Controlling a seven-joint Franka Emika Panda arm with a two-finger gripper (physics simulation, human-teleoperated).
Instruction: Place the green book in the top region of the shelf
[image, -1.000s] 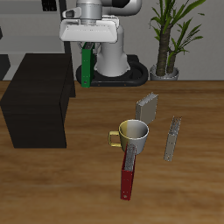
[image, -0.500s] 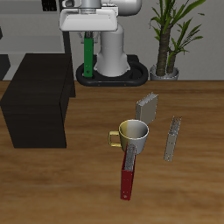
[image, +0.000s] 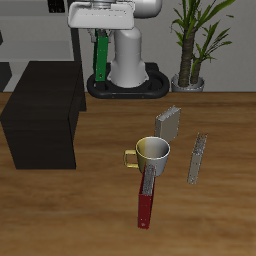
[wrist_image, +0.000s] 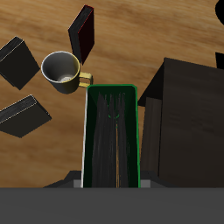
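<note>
You have lifted the green book (image: 101, 55) a little higher since half a second ago, and it now hangs slightly tilted rather than straight down. The fingers (image: 100, 32) are clamped on its upper end, so the book dangles below them, well above the table (image: 60, 215) and far back, in front of the robot's white base (image: 128, 60). It is clear of the table and touches nothing but the fingers.

The black shelf (image: 42, 112) stands just beside and below the book, nearer the table's front edge. Its flat top is bare, and the book is not yet over it. From the wrist view you look down the length of the book (wrist_image: 111, 136), with the shelf's dark top (wrist_image: 188, 114) right alongside it.

Farther out on the table stands a metal mug (image: 152, 152) with a yellow handle. You can see into it from both views, and nothing lies inside (wrist_image: 60, 69). The dark red book (image: 146, 198) lies just in front of the mug, its near end clear of the mug's base. Two grey books stand behind and beside the mug: one (image: 168, 125) close behind it, the other (image: 197, 158) a little apart. A potted plant (image: 194, 40) stands at the back.
</note>
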